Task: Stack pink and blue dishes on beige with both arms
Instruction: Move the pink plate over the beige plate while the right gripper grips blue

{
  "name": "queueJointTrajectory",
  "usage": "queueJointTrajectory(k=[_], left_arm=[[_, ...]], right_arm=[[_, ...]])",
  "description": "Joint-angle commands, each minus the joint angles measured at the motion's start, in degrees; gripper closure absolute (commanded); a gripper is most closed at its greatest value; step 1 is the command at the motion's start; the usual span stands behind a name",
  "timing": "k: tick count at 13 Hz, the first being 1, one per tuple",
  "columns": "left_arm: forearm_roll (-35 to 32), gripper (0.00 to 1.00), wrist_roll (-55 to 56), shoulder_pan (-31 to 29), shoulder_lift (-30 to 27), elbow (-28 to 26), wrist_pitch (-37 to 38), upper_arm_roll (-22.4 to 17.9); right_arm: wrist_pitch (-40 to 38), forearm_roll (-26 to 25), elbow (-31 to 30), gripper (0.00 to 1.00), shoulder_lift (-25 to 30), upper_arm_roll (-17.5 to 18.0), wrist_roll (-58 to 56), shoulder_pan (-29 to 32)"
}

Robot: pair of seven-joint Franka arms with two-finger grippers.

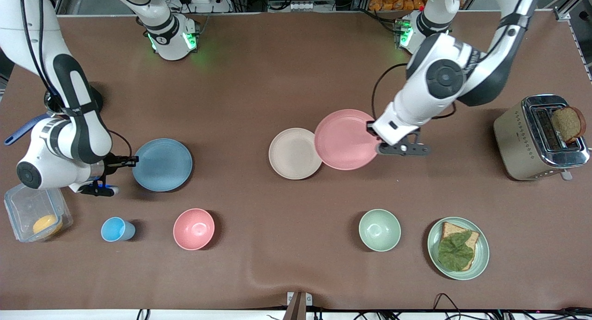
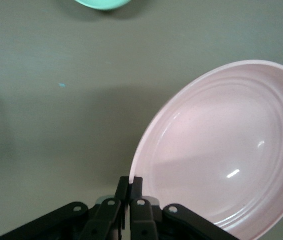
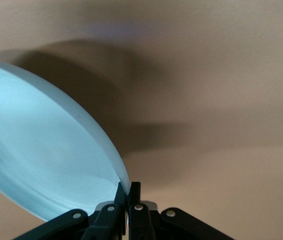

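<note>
The pale pink plate point(image 1: 346, 138) hangs lifted, its edge overlapping the rim of the cream-beige plate point(image 1: 294, 153) lying flat mid-table. My left gripper point(image 1: 371, 134) is shut on the pink plate's point(image 2: 221, 150) rim on the side toward the left arm's end; in the left wrist view my left gripper point(image 2: 130, 184) pinches that rim. The light blue plate point(image 1: 162, 164) is held off the cloth toward the right arm's end, with my right gripper point(image 1: 133, 161) shut on its rim. The right wrist view shows the blue plate point(image 3: 41, 155) tilted in my right gripper point(image 3: 128, 189).
Nearer the front camera stand a small blue cup point(image 1: 116, 229), a pink bowl point(image 1: 194, 229), a green bowl point(image 1: 379, 230) and a green plate with bread and leaf point(image 1: 458, 248). A toaster point(image 1: 539, 137) sits at the left arm's end, a clear container point(image 1: 34, 213) at the right arm's.
</note>
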State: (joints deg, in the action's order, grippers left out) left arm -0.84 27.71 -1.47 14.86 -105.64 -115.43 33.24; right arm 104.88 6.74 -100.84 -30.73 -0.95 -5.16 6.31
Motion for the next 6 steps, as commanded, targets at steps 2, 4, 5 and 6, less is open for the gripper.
queueJointTrajectory(k=[2, 4, 5, 6], left_arm=[[0.05, 1.00, 2.26, 4.62, 6.57, 0.70, -5.05, 0.16], [0.05, 1.00, 2.35, 6.12, 10.43, 0.69, -8.65, 0.16], [0.05, 1.00, 2.43, 6.30, 12.28, 0.69, -10.24, 0.16], [0.05, 1.00, 2.52, 6.65, 13.60, 0.69, -11.65, 0.16]], right_arm=[[-8.27, 6.94, 3.02, 1.00, 1.37, -0.02, 3.05, -1.30], [-9.77, 11.69, 3.02, 1.00, 0.50, -0.10, 2.79, -0.25], [-10.39, 14.59, 2.76, 1.00, -0.73, -0.11, 2.44, 0.88], [-11.35, 16.79, 2.58, 1.00, -1.52, -0.11, 2.18, 1.33]])
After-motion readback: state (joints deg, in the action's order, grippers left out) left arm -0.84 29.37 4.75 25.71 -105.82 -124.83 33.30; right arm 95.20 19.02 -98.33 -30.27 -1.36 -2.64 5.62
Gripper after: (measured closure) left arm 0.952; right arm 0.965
